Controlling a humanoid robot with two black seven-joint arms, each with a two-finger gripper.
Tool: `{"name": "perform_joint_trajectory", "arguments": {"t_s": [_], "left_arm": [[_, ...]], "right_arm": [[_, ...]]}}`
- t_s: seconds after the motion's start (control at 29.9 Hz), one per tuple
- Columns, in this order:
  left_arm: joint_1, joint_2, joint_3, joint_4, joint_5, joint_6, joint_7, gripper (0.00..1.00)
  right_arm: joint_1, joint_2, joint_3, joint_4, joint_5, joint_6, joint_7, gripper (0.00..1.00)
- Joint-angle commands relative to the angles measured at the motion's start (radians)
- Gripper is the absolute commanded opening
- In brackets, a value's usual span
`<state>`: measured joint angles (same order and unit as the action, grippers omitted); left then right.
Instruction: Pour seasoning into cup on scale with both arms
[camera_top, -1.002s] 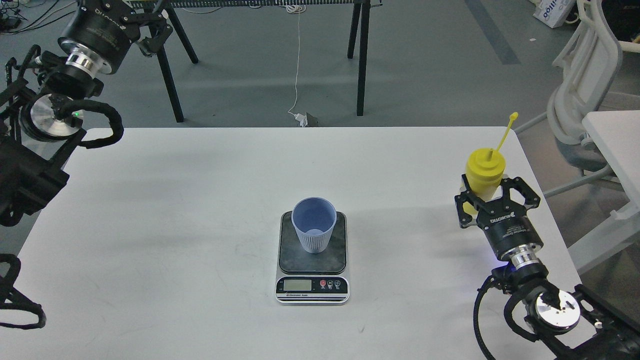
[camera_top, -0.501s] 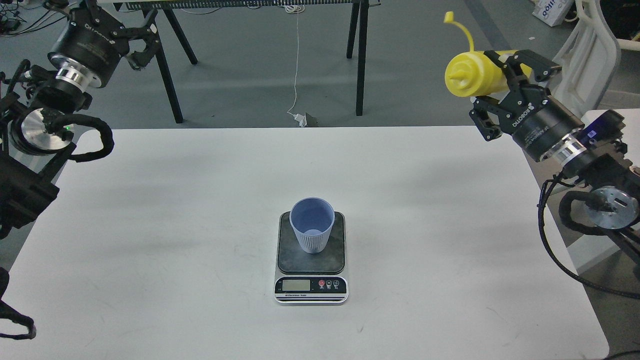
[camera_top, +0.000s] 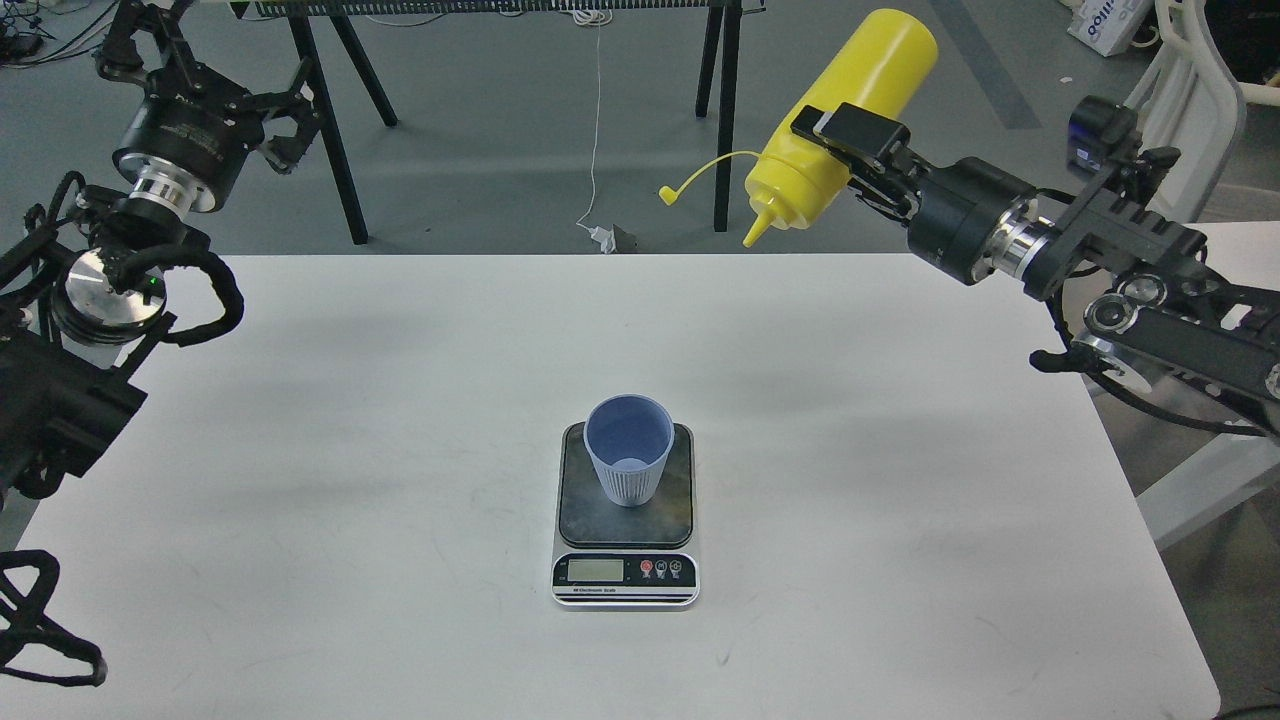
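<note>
Right gripper (camera_top: 850, 135) clamped across the middle of the yellow bottle (camera_top: 845, 115), held in the air past the table's far edge at about 1 o'clock from the cup (camera_top: 628, 448). Bottle tipped nose-down, nozzle (camera_top: 757, 230) aimed toward 7 o'clock, cap strap (camera_top: 700, 175) trailing off toward 9 o'clock. Cup upright on the dark plate of the scale (camera_top: 625, 520), mid-table (camera_top: 300, 450), well apart from the bottle. Left gripper (camera_top: 215, 85) up at 10 o'clock, off the table, prongs spread apart, holding nothing
</note>
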<state>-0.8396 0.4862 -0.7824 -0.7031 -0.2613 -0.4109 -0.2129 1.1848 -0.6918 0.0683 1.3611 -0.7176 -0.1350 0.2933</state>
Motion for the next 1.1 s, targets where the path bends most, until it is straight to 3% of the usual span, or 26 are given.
{"name": "perform_joint_trajectory", "arguments": {"t_s": [0.0,0.3,0.53,1.07], "left_arm": [[0.004,0.000,-0.001,-0.001,-0.009,-0.003,0.004,1.00],[0.004,0.009,-0.001,-0.001,-0.007,-0.009,0.003,1.00],[0.005,0.015,-0.001,-0.001,-0.006,-0.011,0.004,1.00],[0.005,0.026,-0.001,-0.001,-0.006,-0.011,-0.002,1.00]], "right_arm": [[0.122,0.026,-0.131,0.036,-0.043,-0.038,0.000,0.45],[0.240,0.196,-0.369,0.070,-0.177,-0.158,0.001,0.43],[0.124,0.368,-0.403,-0.109,-0.270,-0.328,0.044,0.43],[0.084,0.400,-0.415,-0.195,-0.470,-0.337,0.050,0.43]]}}
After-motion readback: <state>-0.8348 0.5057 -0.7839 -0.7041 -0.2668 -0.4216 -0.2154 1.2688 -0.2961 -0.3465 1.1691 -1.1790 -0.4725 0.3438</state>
